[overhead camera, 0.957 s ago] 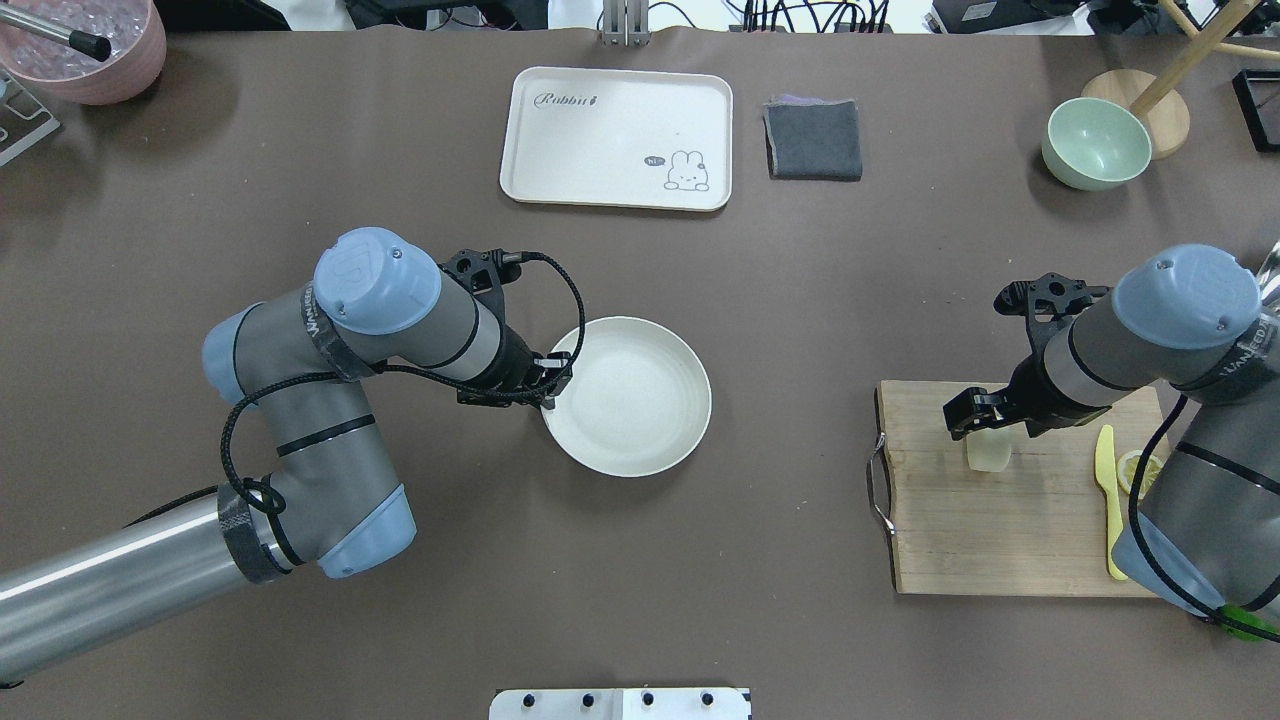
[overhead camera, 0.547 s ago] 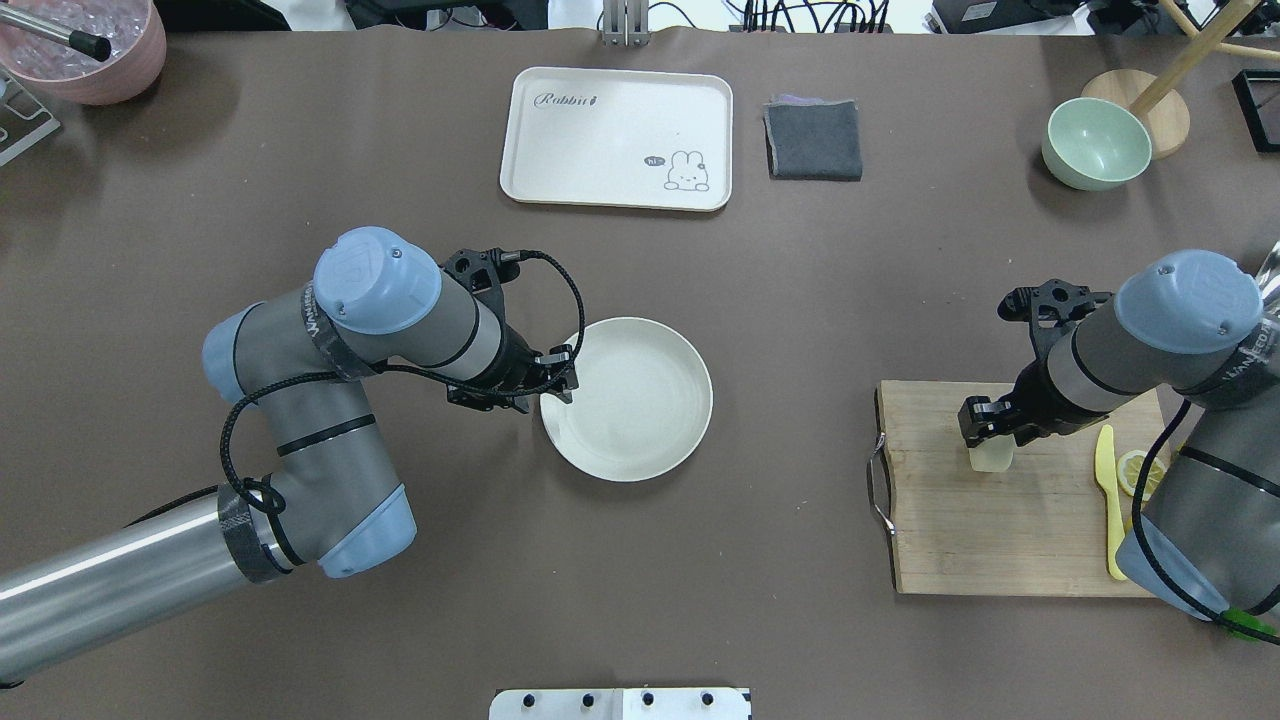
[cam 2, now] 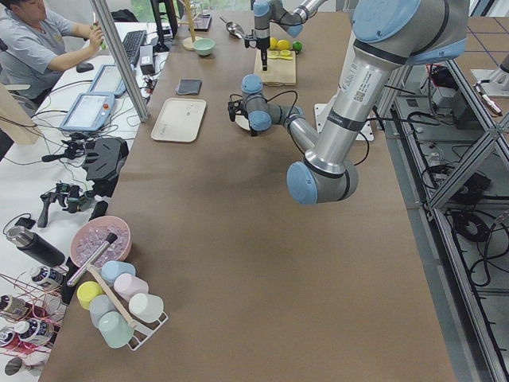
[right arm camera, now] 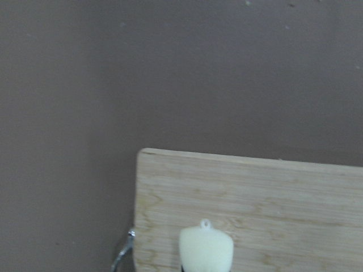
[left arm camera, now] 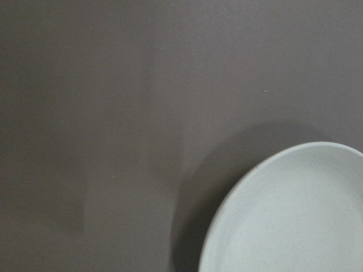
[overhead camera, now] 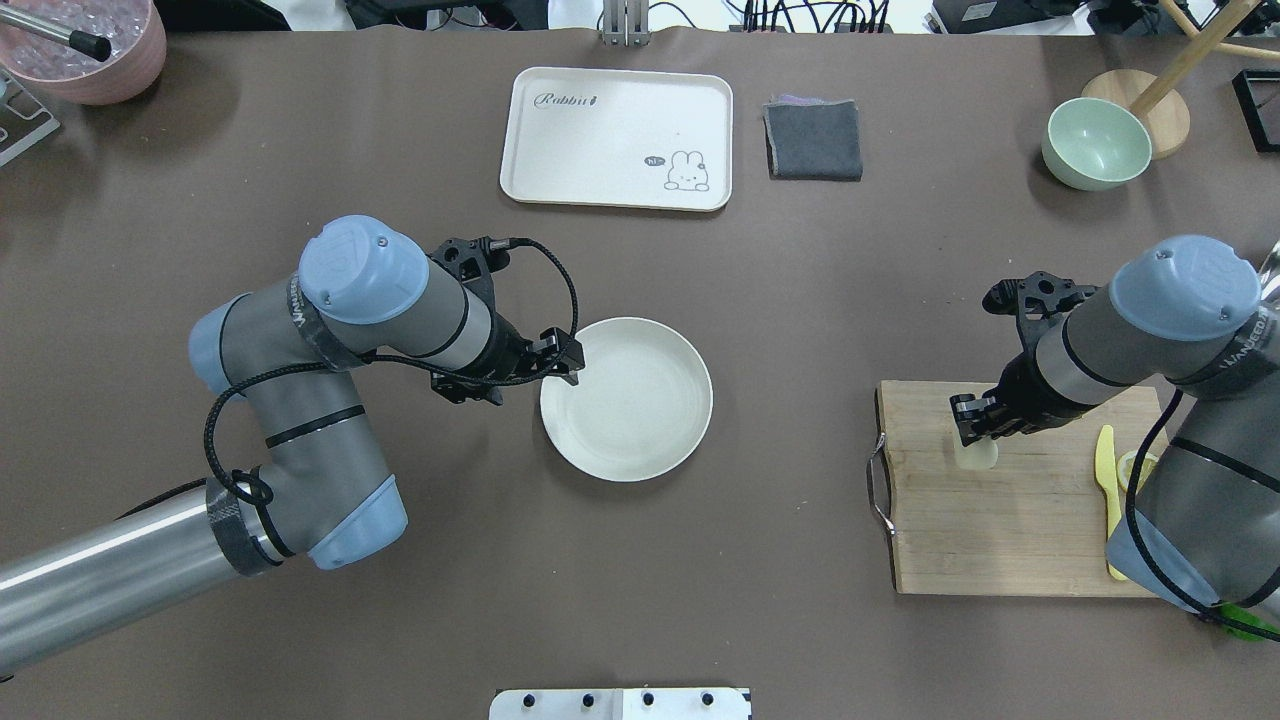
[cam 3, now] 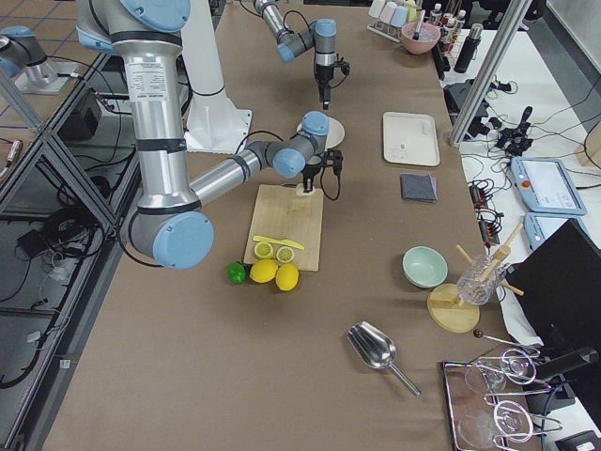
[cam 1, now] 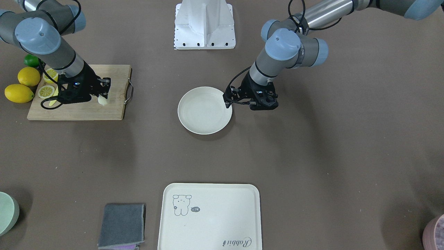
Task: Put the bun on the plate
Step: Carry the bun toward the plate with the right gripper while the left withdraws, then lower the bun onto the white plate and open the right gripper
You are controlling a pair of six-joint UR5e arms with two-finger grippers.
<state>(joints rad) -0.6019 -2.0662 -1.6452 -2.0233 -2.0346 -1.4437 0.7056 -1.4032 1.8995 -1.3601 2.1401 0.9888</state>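
Presently the right pincer (overhead camera: 975,425) grips the bun (overhead camera: 976,455) over the cutting board (overhead camera: 1000,540); the plate (overhead camera: 650,420) lies well apart toward the robot's left, beside the left pincer (overhead camera: 566,362), which is open.

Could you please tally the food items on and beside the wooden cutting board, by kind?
Bun: 1
Whole lemons: 2
Lime: 1
Lemon slices: 2
Total: 6
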